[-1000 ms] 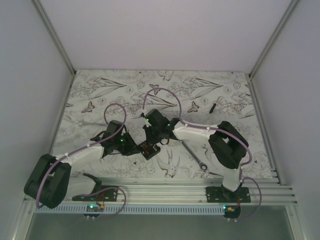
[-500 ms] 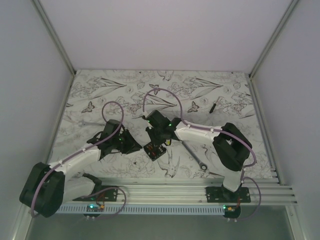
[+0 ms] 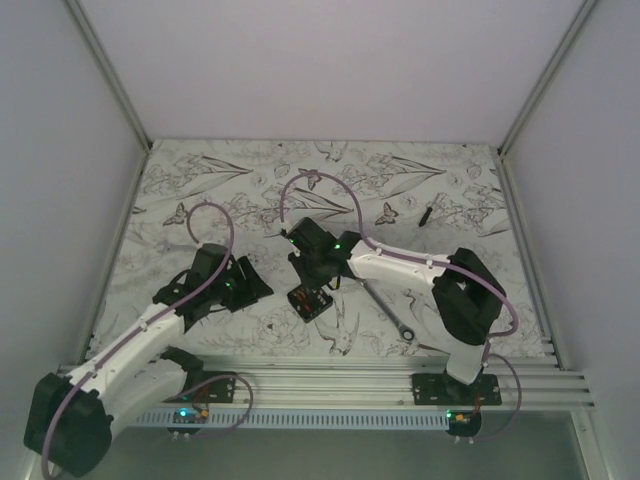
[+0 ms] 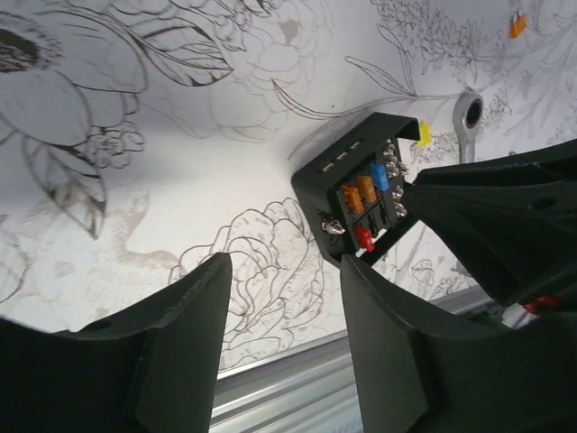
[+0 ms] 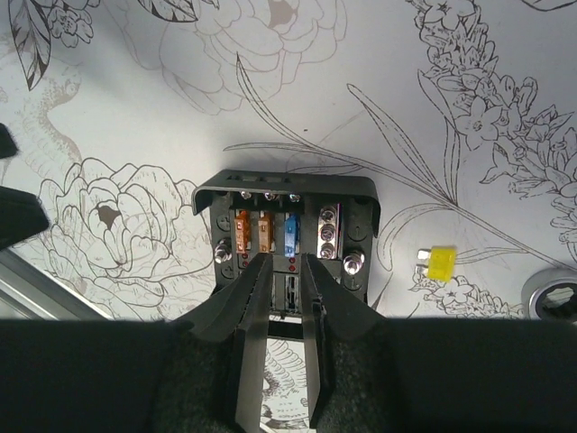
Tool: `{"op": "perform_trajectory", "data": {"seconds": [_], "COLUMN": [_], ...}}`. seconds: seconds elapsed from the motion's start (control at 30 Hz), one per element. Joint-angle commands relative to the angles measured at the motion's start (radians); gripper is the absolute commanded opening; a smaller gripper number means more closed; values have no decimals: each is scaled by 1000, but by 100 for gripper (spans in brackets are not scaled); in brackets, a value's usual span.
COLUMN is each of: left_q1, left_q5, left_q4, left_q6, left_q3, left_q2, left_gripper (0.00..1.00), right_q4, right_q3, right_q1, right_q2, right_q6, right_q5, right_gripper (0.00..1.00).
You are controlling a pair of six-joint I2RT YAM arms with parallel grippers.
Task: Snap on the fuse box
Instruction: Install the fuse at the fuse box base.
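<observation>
Enclosure: plain pale walls [image 3: 330, 60] at 9, 12 and 3 o'clock; aluminium posts [image 3: 108, 70] at 10 and 2. Table cover [image 3: 200, 170] white, black line-drawn flowers and butterflies. Ribbed metal rail [image 3: 340, 375] along 6 o'clock. Light even, shadows soft.

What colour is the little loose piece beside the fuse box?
The piece is yellow, clearest in the right wrist view.
</observation>
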Motion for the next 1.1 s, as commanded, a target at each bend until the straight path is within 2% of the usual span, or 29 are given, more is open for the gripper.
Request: {"op": "perform_trajectory", "data": {"seconds": [0.0, 0.33, 0.47, 0.67, 0.83, 1.07], "left_q1": [11, 25, 28, 31, 34, 35], "left_q5": [-117, -189, -186, -185, -180, -181], "left_q4": [-149, -209, -210, -211, -210, -210], "left_q6": [98, 148, 148, 147, 145, 143], "left_q3": [38, 45, 47, 47, 47, 44], "left_q2": [-66, -108, -97, -92, -91, -93], "left_gripper": [59, 82, 86, 89, 89, 90], "right_q4": [-38, -58, -67, -83, -128, -112], "right_q3": [48, 92, 102, 110, 115, 99], "right_q1": [11, 12, 12, 14, 14, 28], "right_q2": [21, 77, 97, 127, 163, 140], "right_q6": [-9, -14, -13, -7, 13, 9], "right_q5": [32, 42, 42, 39, 44, 52], "right_gripper": [25, 20, 18, 13, 0, 0]}}
